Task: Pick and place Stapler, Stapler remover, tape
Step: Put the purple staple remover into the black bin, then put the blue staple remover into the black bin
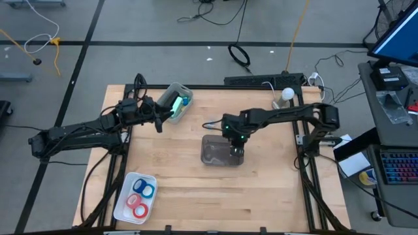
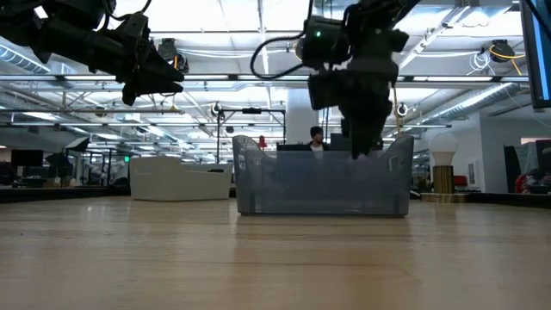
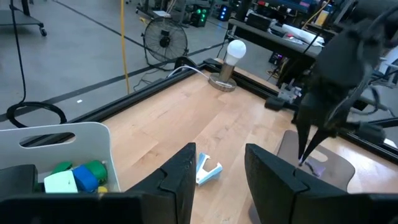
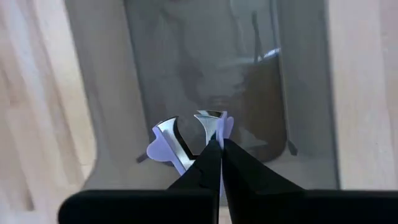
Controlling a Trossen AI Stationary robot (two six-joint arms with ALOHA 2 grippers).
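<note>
My right gripper (image 4: 219, 144) is shut on a lilac staple remover (image 4: 186, 140) over the clear plastic bin (image 1: 212, 156) at the table's middle. In the low view its fingers (image 2: 366, 142) dip to the bin's rim (image 2: 318, 142). My left gripper (image 3: 221, 152) hangs open and empty above the table's far left, beside a white bin (image 1: 171, 98) of coloured things. Blue tape (image 1: 145, 189) and red tape (image 1: 138, 207) lie flat in a white tray (image 1: 124, 207) at the near left. A mint green stapler lies in the white bin. My right gripper pinches the staple remover's lilac plastic grip (image 4: 225, 127) between its two fingers, which slant steeply down from above. The metal claws (image 4: 174, 134) stick out past the fingertips. The remover is lifted clear, above the bin's floor.
A small light blue and white thing (image 3: 208, 171) lies on the bare wood between the white bin and the clear bin. A bulb-shaped lamp (image 1: 287, 94) stands at the far right edge. Open wood lies along the near side and the right.
</note>
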